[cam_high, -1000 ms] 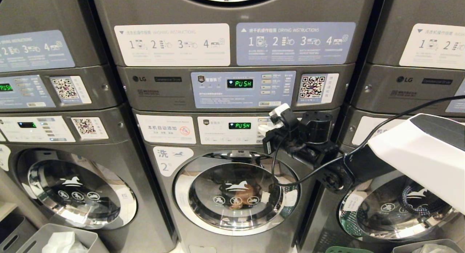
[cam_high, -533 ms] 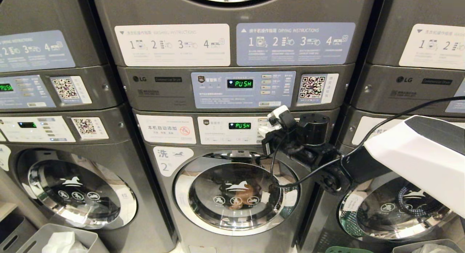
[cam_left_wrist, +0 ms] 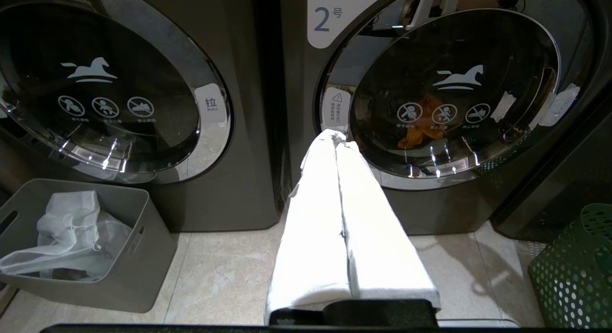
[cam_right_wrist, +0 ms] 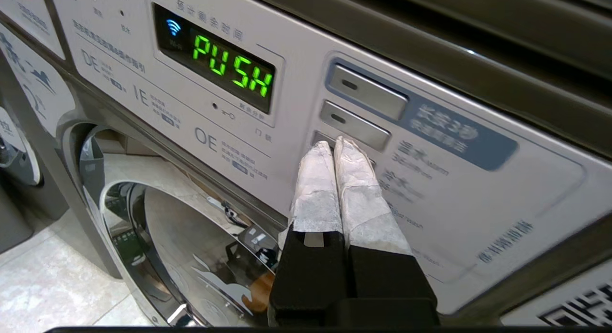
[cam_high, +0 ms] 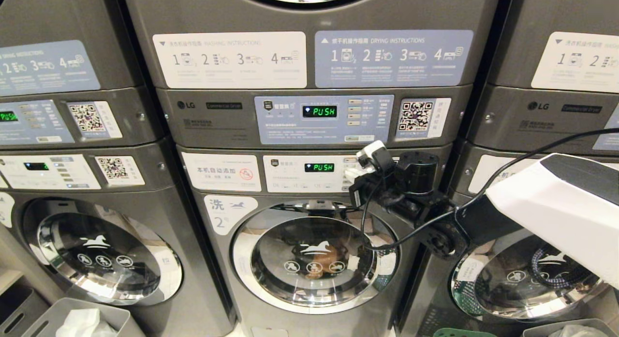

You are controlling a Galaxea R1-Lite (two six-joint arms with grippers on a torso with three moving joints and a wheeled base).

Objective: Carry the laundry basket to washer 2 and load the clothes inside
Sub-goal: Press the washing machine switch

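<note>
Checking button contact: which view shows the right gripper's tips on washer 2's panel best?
Right wrist view: the shut right gripper meets the third button down on washer 2. Head view shows it side-on at the panel, tips hidden. Left wrist view lacks it.

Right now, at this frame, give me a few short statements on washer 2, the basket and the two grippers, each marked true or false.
1. The door of washer 2 is shut, with an orange garment behind the glass. True.
2. The right gripper is open around the door handle. False: it is shut, tips at the third button down on the washer's control panel.
3. The display reads PUSH. True.
4. The laundry basket sits on top of the washer. False: it stands on the floor to the washer's right.
5. The left gripper holds a garment. False: shut, empty, low before the door.
</note>
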